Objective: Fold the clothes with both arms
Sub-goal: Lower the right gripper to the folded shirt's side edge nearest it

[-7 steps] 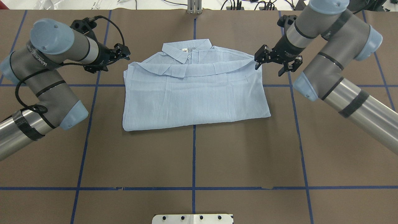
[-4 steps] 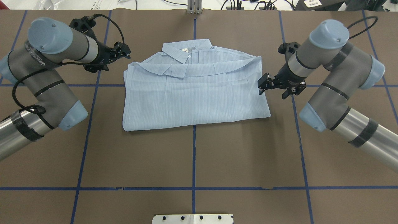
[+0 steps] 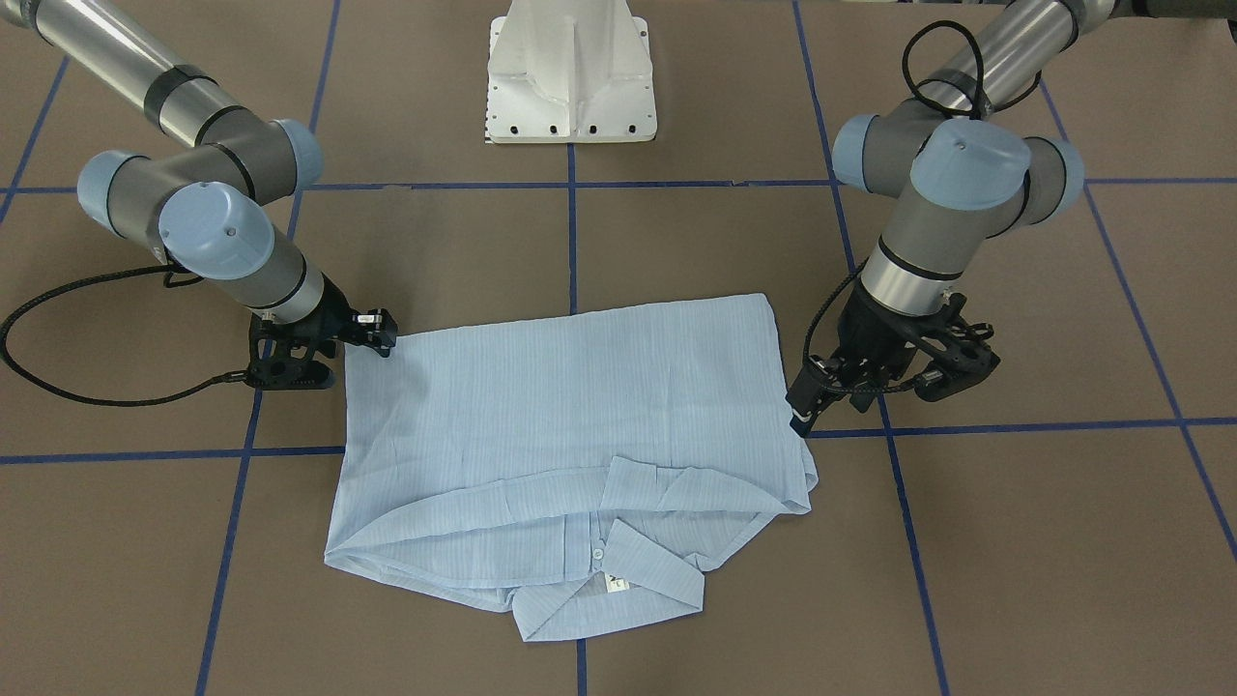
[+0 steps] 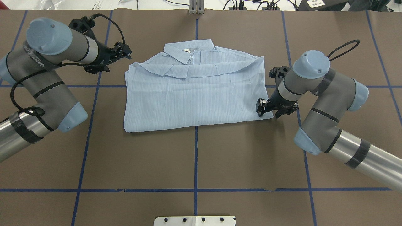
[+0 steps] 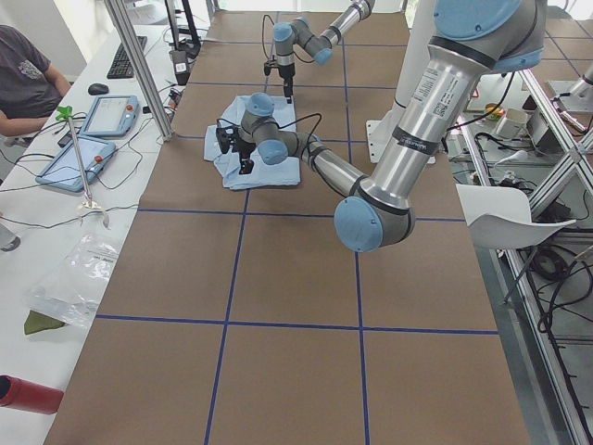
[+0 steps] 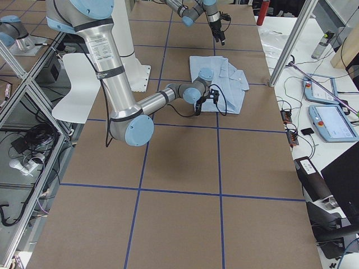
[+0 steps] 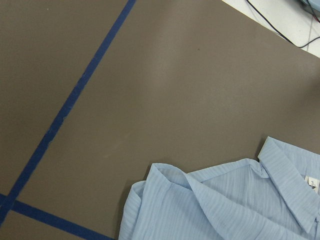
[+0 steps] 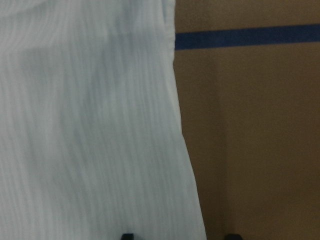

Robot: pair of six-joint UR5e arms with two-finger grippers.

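The light-blue shirt (image 4: pixel 194 94) lies folded flat mid-table, its collar (image 4: pixel 188 50) on the far side. My left gripper (image 4: pixel 123 52) hovers open and empty just off the shirt's far-left corner; in the front-facing view this gripper (image 3: pixel 807 411) stands by the shirt's (image 3: pixel 570 435) edge. My right gripper (image 4: pixel 267 108) is open at the near-right corner, low over the cloth. The right wrist view shows its fingertips (image 8: pixel 127 236) either side of the shirt's edge (image 8: pixel 90 125). The left wrist view shows the shirt's corner (image 7: pixel 225 200) and no fingers.
The brown table cover has blue tape lines (image 4: pixel 196 157). The white pedestal base (image 4: pixel 194 220) sits at the near edge. A side bench with tablets (image 5: pixel 102 116) and a seated person (image 5: pixel 23 65) lies beyond the table's far edge.
My right arm has swung toward the robot along the shirt's right edge, from the far-right corner to the near-right corner. The left arm has barely moved.
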